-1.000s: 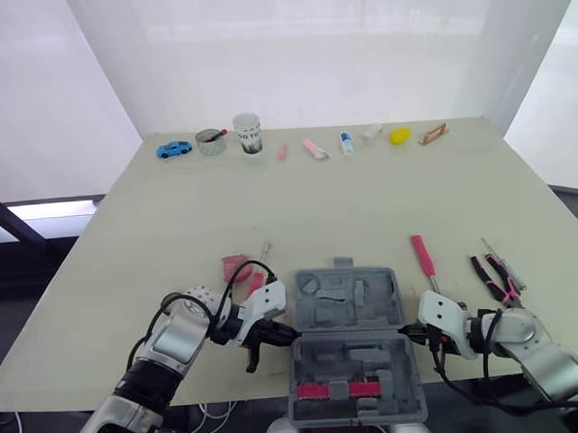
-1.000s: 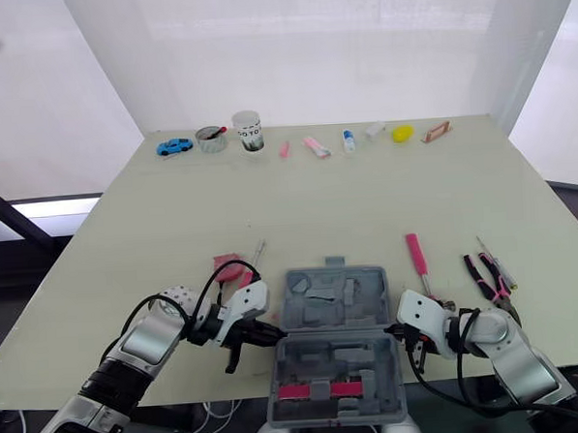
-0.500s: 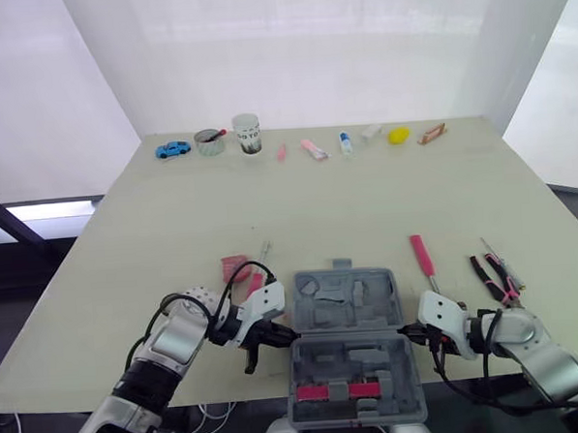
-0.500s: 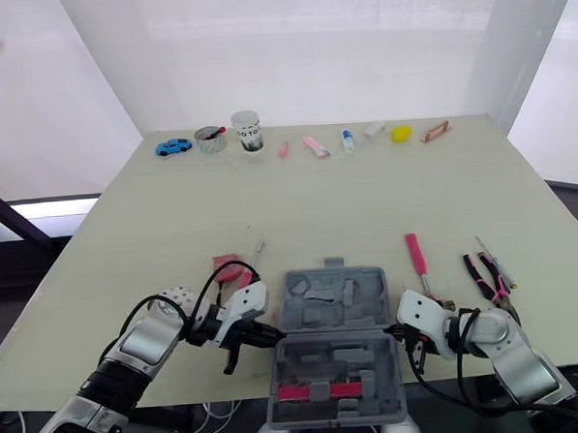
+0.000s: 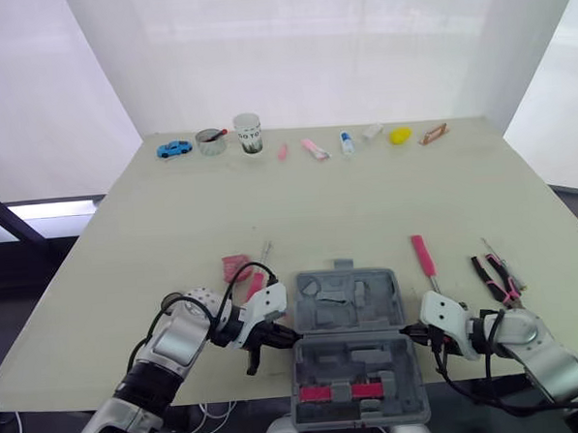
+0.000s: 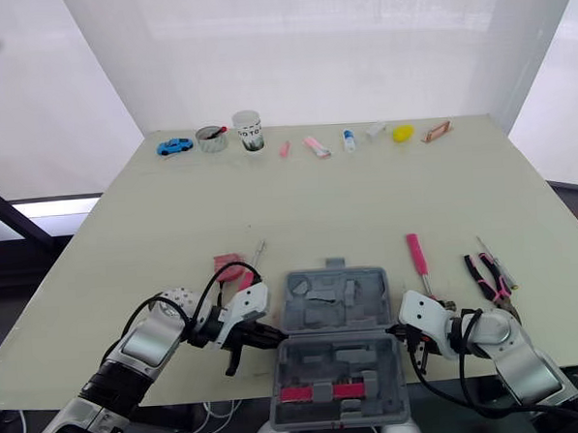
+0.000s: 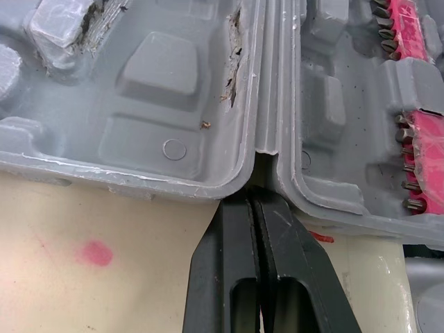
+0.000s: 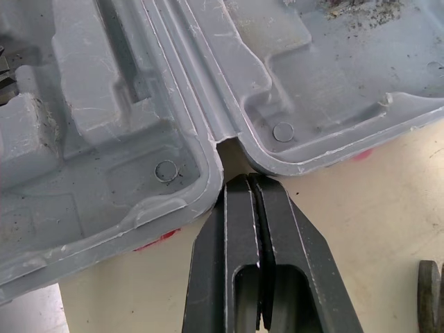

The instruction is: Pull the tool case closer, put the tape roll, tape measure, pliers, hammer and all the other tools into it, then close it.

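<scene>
Left eye view: the grey tool case (image 5: 350, 310) lies open and flat at the table's (image 5: 366, 203) near edge. Its hinge line runs left to right, and the two halves stretch away from the robot, with the handle tab (image 5: 342, 264) on the far side. The near half juts past the table edge and holds pink bit strips (image 5: 351, 391). The far half's moulded pockets are bare.

The left gripper (image 7: 255, 198) has its fingers pressed together, tips at the hinge's left-end notch, clamping nothing visible. The right gripper (image 8: 246, 182) is likewise closed, tips at the hinge's right-end notch.

A pink-handled hammer (image 5: 422, 258) lies right of the case, long axis far to near. The pliers (image 5: 494, 278) lie further right, parallel to it.

At the far edge are a blue toy car (image 5: 174, 148) and a printed cup (image 5: 249, 133), its lettering too small to read.
</scene>
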`<control>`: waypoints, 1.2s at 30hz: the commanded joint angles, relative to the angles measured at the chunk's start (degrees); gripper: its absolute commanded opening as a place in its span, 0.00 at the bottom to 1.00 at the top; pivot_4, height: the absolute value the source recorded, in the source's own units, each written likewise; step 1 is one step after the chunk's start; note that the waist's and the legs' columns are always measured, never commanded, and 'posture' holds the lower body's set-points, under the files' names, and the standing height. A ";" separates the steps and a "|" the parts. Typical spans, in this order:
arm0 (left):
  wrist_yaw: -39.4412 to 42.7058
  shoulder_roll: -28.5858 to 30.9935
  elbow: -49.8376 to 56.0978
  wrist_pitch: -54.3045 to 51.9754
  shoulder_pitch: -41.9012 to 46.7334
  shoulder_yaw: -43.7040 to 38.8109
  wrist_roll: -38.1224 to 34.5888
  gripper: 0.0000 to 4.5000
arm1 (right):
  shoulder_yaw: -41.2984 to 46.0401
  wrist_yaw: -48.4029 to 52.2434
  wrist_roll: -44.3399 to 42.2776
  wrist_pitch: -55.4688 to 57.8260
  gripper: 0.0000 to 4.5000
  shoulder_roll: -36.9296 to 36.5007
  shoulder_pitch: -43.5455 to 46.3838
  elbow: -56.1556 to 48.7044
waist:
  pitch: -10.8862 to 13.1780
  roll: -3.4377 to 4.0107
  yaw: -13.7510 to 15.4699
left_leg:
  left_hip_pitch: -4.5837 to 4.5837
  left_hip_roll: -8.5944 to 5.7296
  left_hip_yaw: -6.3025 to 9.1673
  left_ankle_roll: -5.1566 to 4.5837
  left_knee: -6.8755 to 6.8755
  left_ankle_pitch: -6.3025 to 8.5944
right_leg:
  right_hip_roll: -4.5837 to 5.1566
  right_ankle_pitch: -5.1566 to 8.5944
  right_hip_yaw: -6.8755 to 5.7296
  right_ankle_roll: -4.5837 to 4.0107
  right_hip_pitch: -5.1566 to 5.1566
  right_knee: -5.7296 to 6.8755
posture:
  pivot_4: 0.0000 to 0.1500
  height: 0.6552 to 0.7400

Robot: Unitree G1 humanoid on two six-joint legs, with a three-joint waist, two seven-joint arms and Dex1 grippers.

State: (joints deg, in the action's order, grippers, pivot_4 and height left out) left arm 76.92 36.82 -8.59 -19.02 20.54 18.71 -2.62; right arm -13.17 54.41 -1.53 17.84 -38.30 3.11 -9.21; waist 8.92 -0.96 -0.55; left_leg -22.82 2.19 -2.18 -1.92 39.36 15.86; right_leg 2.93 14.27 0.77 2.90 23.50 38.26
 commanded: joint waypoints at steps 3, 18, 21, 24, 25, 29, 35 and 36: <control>0.11 -0.10 0.16 0.98 0.07 0.59 -0.54 0.02 | 0.69 0.09 -0.91 -1.16 0.00 -0.28 0.61 -1.58 | 0.00 0.00 0.00 | 0.00 0.00 0.00 0.00 0.00 0.00 | 0.00 0.00 0.00 0.00 0.00 0.00 | 1.00 1.00; -0.62 0.20 -0.33 1.44 0.18 -1.43 -1.70 0.02 | 3.76 -1.63 -1.28 -3.16 0.00 -1.39 -1.26 -0.09 | 0.00 0.00 0.03 | 0.00 0.00 0.00 0.00 0.00 0.00 | 0.00 0.00 0.00 0.00 0.00 0.00 | 1.00 1.00; -0.80 0.43 0.47 0.78 0.07 -2.14 -2.98 0.02 | 5.16 -1.81 -1.94 -3.20 0.00 -1.89 -1.89 -0.16 | 0.01 -0.01 0.03 | 0.00 0.00 0.00 0.00 0.00 0.00 | 0.00 0.00 0.00 0.00 0.00 0.00 | 1.00 1.00; -0.57 1.37 2.21 -1.22 -0.56 -3.16 -4.88 0.02 | 7.83 -2.20 -3.16 -3.57 0.00 -2.67 -3.44 -0.17 | 0.01 -0.01 0.02 | 0.00 0.00 0.01 0.00 0.00 0.00 | 0.00 0.00 0.00 0.00 0.00 0.00 | 1.00 1.00; -0.44 1.83 2.68 -1.31 -0.84 -3.40 -5.28 0.02 | 8.73 -2.36 -3.64 -3.96 0.00 -2.82 -3.96 -0.18 | 0.01 -0.02 0.01 | -0.01 0.00 0.01 0.00 0.00 0.00 | 0.00 0.00 -0.01 0.00 0.00 0.00 | 1.00 1.00; 0.29 3.63 5.10 -2.43 -2.36 -5.43 -8.09 0.02 | 12.33 -2.91 -5.51 -5.96 0.00 -3.05 -6.30 -0.41 | 0.01 -0.02 -0.01 | -0.01 0.01 0.01 0.00 -0.02 0.00 | 0.00 0.00 -0.01 0.00 0.01 -0.01 | 1.00 1.00; 1.32 6.70 13.03 -6.85 -9.14 -12.38 -17.00 0.02 | 20.89 -4.92 -12.24 -9.00 0.00 0.10 -10.98 -0.96 | 0.02 -0.03 -0.09 | -0.02 0.05 -0.02 0.00 -0.10 0.00 | 0.01 0.01 0.02 -0.01 0.02 -0.08 | 1.00 1.00; 0.05 6.30 14.02 -7.37 -10.40 -14.65 -18.79 0.02 | 22.75 -4.58 -14.61 -9.96 0.00 1.28 -11.84 -1.04 | 0.02 -0.03 -0.06 | -0.01 0.06 -0.02 0.00 -0.11 0.00 | 0.01 0.01 0.02 -0.01 0.01 -0.10 | 1.00 1.00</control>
State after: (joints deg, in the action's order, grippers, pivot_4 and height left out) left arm 78.00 43.07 1.97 -25.27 11.22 8.20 -17.49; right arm 5.66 50.03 -11.82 10.06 -38.12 -7.95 -8.57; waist 8.94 -0.98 -0.61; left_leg -22.83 2.28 -2.20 -1.92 39.23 15.87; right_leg 2.94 14.28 0.79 2.89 23.51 38.15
